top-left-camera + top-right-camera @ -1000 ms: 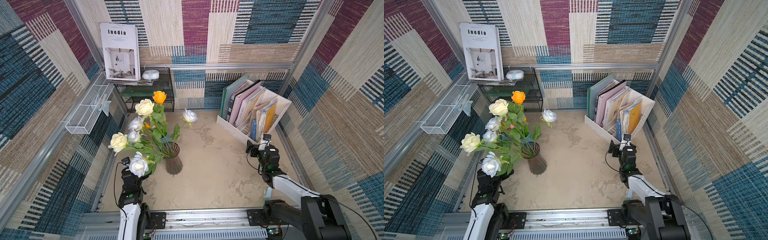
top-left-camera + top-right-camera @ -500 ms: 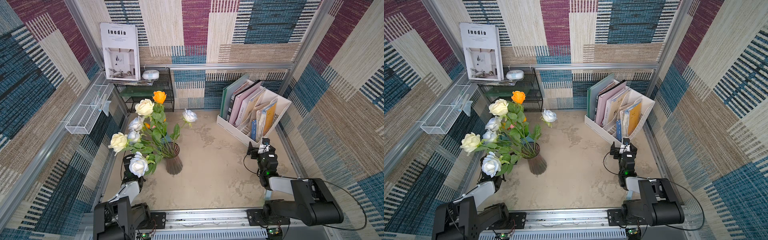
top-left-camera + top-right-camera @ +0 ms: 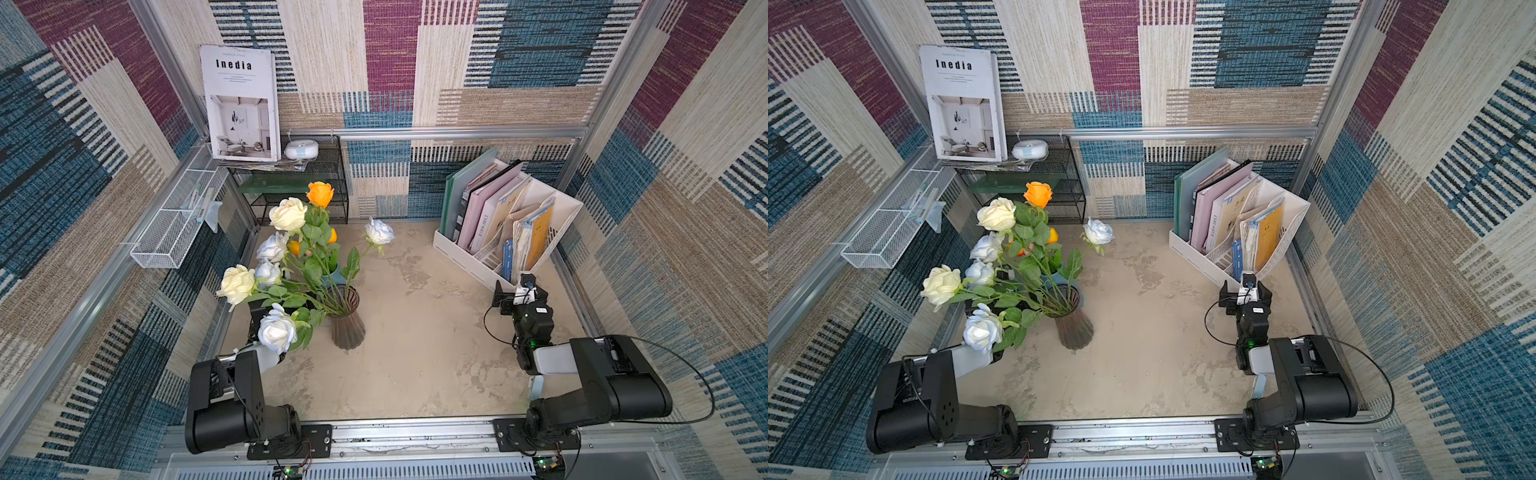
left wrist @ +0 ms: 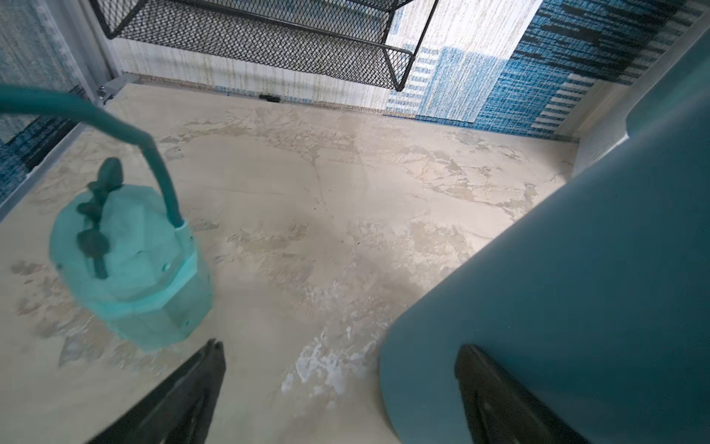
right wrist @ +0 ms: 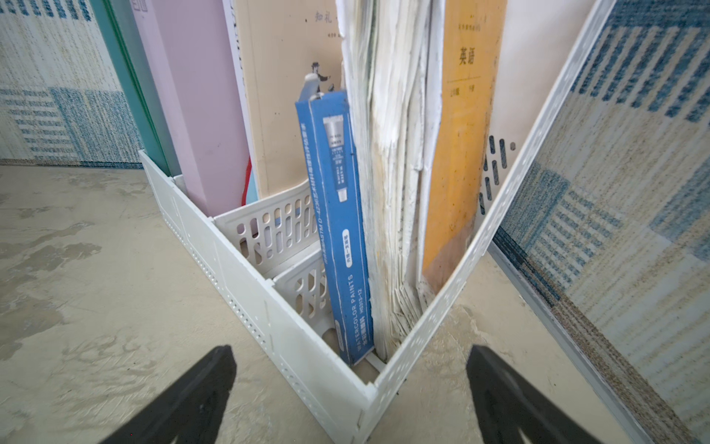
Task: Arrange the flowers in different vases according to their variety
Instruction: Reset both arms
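Observation:
Several ruffled roses stand in the smoky purple ribbed vase (image 3: 348, 328) left of centre: a white one (image 3: 277, 333), a cream one (image 3: 237, 282) and an orange one (image 3: 320, 193) among them. Small orange tulips (image 3: 294, 248) show behind the leaves, above the mostly hidden blue vase (image 3: 333, 271). My left gripper (image 4: 340, 357) is open, low under the blooms. One of its fingers (image 4: 476, 373) lies in front of the blue vase (image 4: 576, 288), and nothing is between the jaws. My right gripper (image 3: 517, 291) is open and empty, facing the file rack's corner (image 5: 369, 388).
A teal watering can (image 4: 130, 261) stands by the left wall, close to my left gripper. A white file rack (image 3: 465, 262) with books fills the back right. A black mesh shelf (image 3: 299, 199) and a white wire basket (image 3: 174, 232) are at the back left.
Both arms have folded down, their elbows dropping toward the front rail. Both grippers stay open; the right is near where it was, but the left has moved forward under the blooms. The flowers and vases have not moved.

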Tool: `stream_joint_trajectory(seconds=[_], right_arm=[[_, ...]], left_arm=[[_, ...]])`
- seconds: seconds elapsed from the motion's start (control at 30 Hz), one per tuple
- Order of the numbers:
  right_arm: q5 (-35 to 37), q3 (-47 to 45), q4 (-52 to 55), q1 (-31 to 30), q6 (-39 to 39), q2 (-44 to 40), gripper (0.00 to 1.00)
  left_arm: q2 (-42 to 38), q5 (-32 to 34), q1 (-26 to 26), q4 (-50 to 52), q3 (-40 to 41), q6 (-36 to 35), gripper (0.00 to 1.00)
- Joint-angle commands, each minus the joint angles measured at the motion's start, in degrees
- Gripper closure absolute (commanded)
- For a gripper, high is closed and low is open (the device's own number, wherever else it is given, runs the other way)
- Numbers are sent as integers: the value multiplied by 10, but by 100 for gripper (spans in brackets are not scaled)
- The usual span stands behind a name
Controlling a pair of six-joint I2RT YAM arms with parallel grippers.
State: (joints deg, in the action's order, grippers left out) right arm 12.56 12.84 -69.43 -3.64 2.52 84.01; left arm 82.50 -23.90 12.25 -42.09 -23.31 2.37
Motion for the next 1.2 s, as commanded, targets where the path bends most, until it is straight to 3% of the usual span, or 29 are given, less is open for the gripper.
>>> stream_joint_trajectory(seconds=[0.0, 0.03, 0.13, 0.23, 0.4, 1.17], right_arm=[[-18, 10, 8, 5, -2, 2, 1], [-20, 11, 10, 6, -2, 3, 1], [-26, 17, 19, 9, -4, 4, 1], [-39, 25, 34, 15, -6, 7, 1], [-85, 57, 83, 36, -17, 18, 1], [-85, 55, 80, 36, -17, 17, 1]], left_arm=[[34, -33, -29, -61, 1, -30, 1], [23, -21, -40, -23, -8, -51, 1], [34, 33, -82, -45, 8, -84, 1], [47, 60, -86, -60, 8, -75, 1], [47, 65, -86, -56, 6, -74, 1], [50, 59, -83, -41, -3, -70, 1]])
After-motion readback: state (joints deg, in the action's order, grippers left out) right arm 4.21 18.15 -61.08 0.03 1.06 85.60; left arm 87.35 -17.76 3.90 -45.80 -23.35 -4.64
